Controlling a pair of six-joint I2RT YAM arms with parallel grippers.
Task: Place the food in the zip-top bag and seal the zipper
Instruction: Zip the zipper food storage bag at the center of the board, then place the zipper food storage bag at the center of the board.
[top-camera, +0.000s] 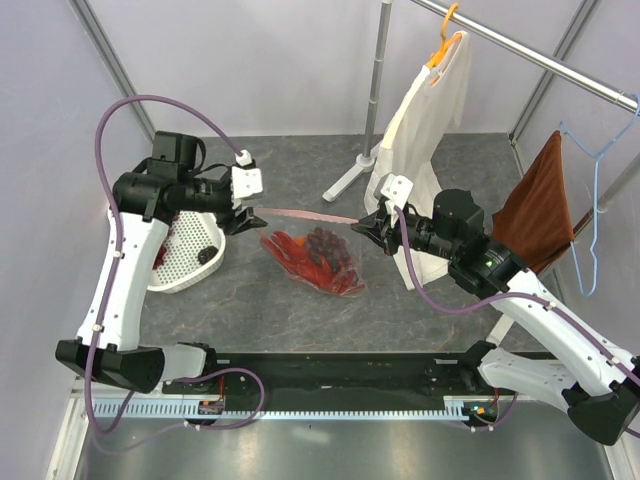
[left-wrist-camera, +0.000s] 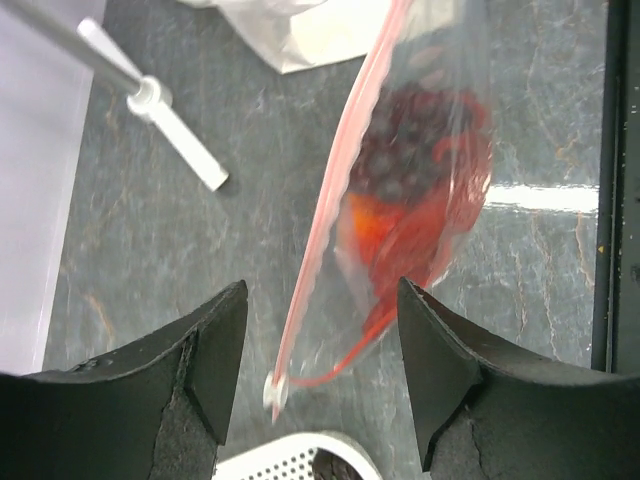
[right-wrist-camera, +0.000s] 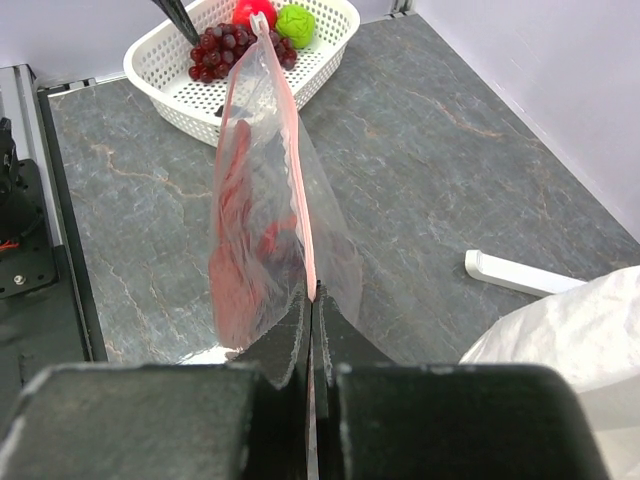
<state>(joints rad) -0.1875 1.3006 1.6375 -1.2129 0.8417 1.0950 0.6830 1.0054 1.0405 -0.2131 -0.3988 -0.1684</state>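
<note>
The clear zip-top bag (top-camera: 315, 262) hangs between my two grippers, with its pink zipper (top-camera: 305, 214) stretched along the top. Red chilli peppers, dark grapes (left-wrist-camera: 405, 150) and an orange piece (left-wrist-camera: 365, 225) lie inside it. My right gripper (top-camera: 362, 222) is shut on the zipper's right end (right-wrist-camera: 313, 295). My left gripper (top-camera: 243, 213) is open (left-wrist-camera: 320, 300). The zipper's left end and its white slider (left-wrist-camera: 272, 392) hang loose between the jaws, blurred. More grapes (right-wrist-camera: 215, 45), a red apple (right-wrist-camera: 253, 12) and a green piece (right-wrist-camera: 295, 22) sit in the white basket (right-wrist-camera: 160, 85).
The white mesh basket (top-camera: 185, 255) stands at the left under my left arm. A cream shirt (top-camera: 420, 130) and a brown cloth (top-camera: 540, 205) hang on a rack at the back right, its white foot (top-camera: 345, 180) on the table. A black rail (top-camera: 350, 375) runs along the near edge.
</note>
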